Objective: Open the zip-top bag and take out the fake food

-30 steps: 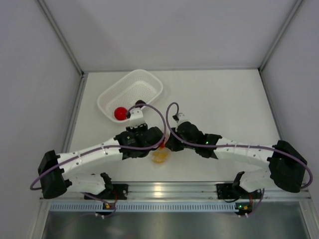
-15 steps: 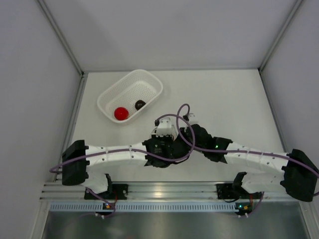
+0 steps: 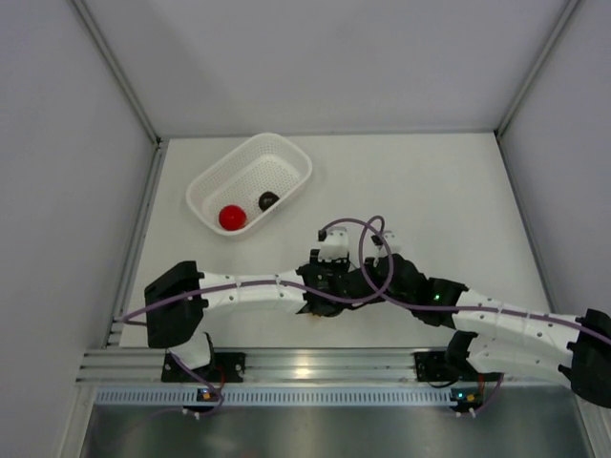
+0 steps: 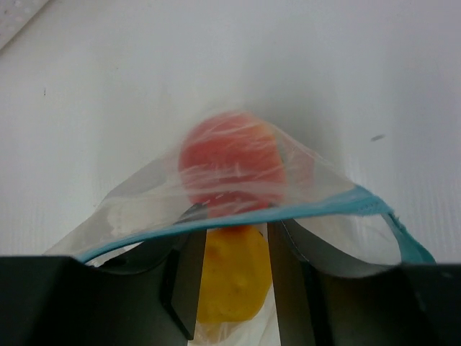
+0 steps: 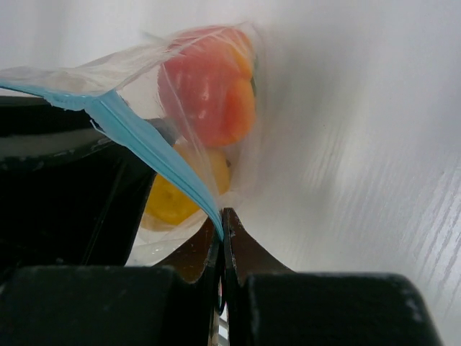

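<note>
The clear zip-top bag [image 4: 137, 198] with its light blue zip strip [image 4: 302, 209] lies under both wrists, so it is almost hidden in the top view. My left gripper [image 4: 234, 223] is open, its fingers reaching into the bag mouth on either side of the yellow-orange piece [image 4: 234, 281]. The tomato [image 4: 230, 162] lies deeper in the bag. My right gripper [image 5: 222, 216] is shut on the bag's zip strip [image 5: 144, 140] and holds that edge up, with the tomato [image 5: 209, 86] and the yellow piece [image 5: 169, 198] beyond it. The red ball [image 3: 230, 217] and the dark piece [image 3: 268, 200] lie in the basket.
The white perforated basket [image 3: 286, 157] stands at the back left of the table. Both arms meet near the front middle, with the left gripper [image 3: 327, 286] and the right gripper [image 3: 361, 284] close together and purple cables looping above them. Grey walls close in the table.
My left gripper has left the basket, with the dark piece lying there, and has swung back right and forward to the bag mouth. The right arm and the bag have shifted slightly right.
</note>
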